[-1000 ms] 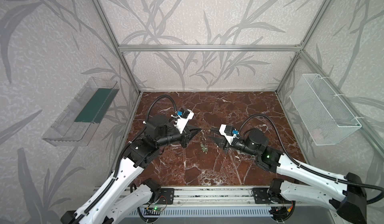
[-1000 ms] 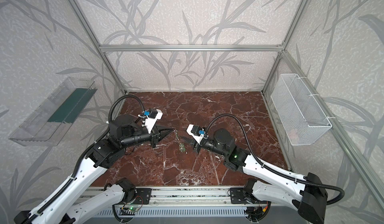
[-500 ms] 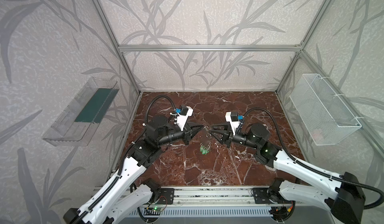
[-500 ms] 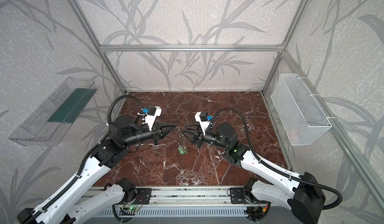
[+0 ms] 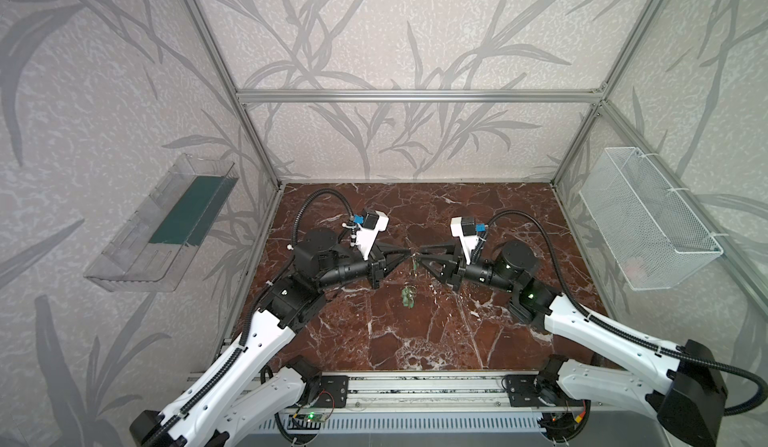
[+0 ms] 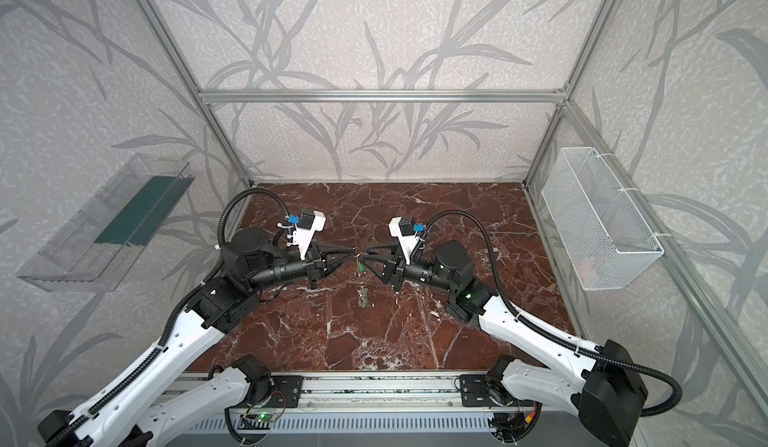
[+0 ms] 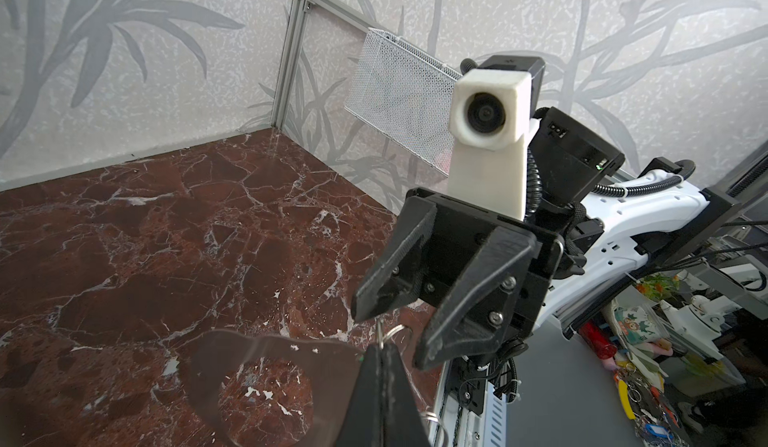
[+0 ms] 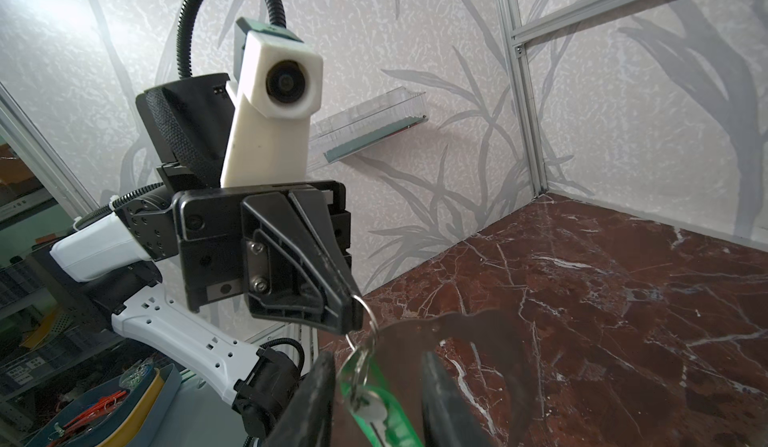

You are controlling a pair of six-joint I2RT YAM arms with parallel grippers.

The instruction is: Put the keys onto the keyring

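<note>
Two grippers meet tip to tip in mid-air above the marble floor (image 5: 415,357).

Left gripper (image 8: 353,305): clenched on a wire loop (image 8: 372,316). One key (image 8: 376,407) with a green tag (image 8: 401,426) hangs from the loop, long axis straight down.

Right gripper (image 7: 390,328): jaws standing apart, one on each side of the loop, nothing clamped. In the right wrist view the tag sits in the gap between my fingers (image 8: 320,399). I cannot tell whether either finger touches it.

Keyring (image 7: 232,351): a smoky, see-through oval plate, off the floor, just beside my left tips and dropping below them. Its small rim holes (image 7: 295,347) lie near the loop. I cannot tell whether the loop already passes through one, or what carries the plate. It is too faint to make out in the top views.

A bunch of keys (image 5: 407,297) hangs clear of the floor, well below the meeting point and a little toward my base. It is between the arms and about equally near both.

Judgement: the coming move turns on the loop lying dead ahead of my right gripper, along its finger axis, with the key's axis running across that, downward. My left is occupied, so the right is the free hand for threading or steadying. Closing too low would catch the tag, not the loop.
</note>
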